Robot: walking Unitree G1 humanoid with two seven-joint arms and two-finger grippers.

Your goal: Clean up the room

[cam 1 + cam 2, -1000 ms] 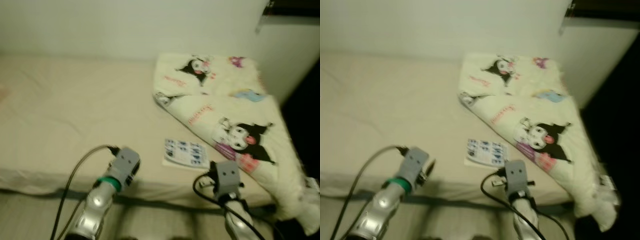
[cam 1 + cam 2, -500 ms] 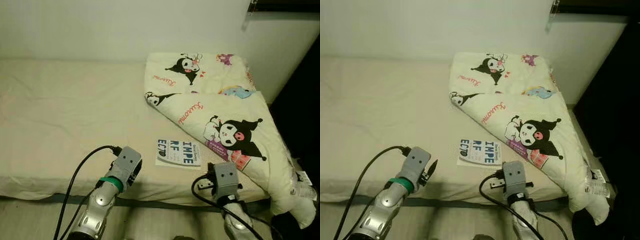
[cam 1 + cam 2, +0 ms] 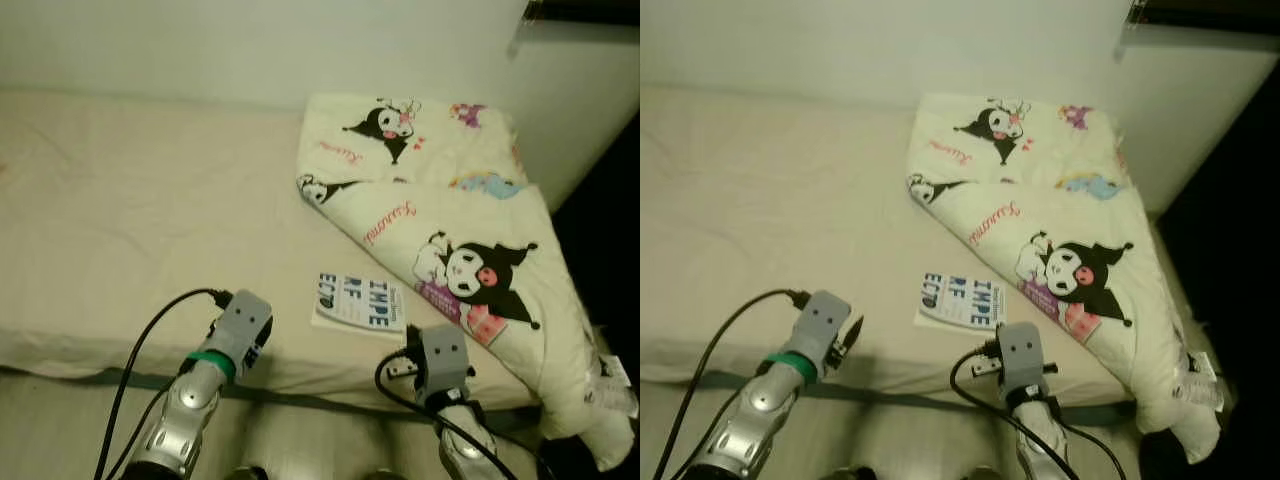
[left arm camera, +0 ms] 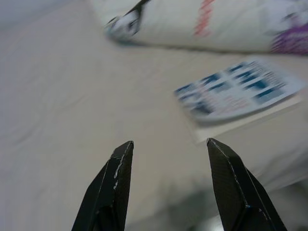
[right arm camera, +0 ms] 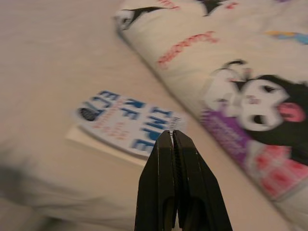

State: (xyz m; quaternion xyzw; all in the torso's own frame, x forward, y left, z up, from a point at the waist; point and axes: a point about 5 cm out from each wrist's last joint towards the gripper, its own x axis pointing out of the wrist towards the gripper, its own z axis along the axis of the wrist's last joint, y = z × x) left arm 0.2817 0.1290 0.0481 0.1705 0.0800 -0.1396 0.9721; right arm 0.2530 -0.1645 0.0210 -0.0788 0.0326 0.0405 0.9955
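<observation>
Right tool (image 5: 173,144), fingers together, aims at book (image 3: 360,302) lying on bed (image 3: 130,220) edge; left tool (image 4: 166,185) spread, ready.

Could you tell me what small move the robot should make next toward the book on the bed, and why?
Probably open the right tool: it is shut and points at the book lying flat near the bed edge, beside the folded blanket.
</observation>
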